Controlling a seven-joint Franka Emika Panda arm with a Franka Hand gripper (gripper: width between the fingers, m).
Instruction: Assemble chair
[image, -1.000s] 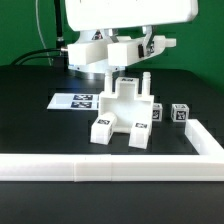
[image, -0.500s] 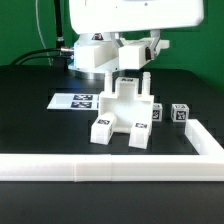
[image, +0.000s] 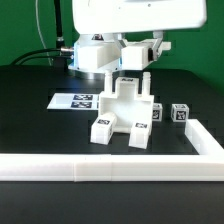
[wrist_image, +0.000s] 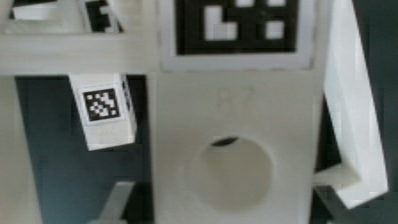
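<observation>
The partly built white chair (image: 122, 112) stands in the middle of the black table, its tagged square legs (image: 102, 130) toward the front. My gripper (image: 129, 68) hangs straight above it, shut on a flat white chair part (image: 127, 82) whose lower end is just above the top of the assembly. In the wrist view this part (wrist_image: 231, 130) fills the gap between the gripper (wrist_image: 231, 205) fingers. It carries a black-and-white tag (wrist_image: 231, 25) and an oval hole (wrist_image: 231, 175). A second tagged piece (wrist_image: 103, 105) lies beside it.
The marker board (image: 72, 100) lies flat at the exterior view's left of the chair. A small tagged block (image: 180, 113) sits at its right. A long white border rail (image: 100, 168) runs along the front and turns up the right side (image: 208, 140).
The hand has shifted slightly toward the exterior view's right above the chair, still gripping the part. The chair and the loose block have not moved.
</observation>
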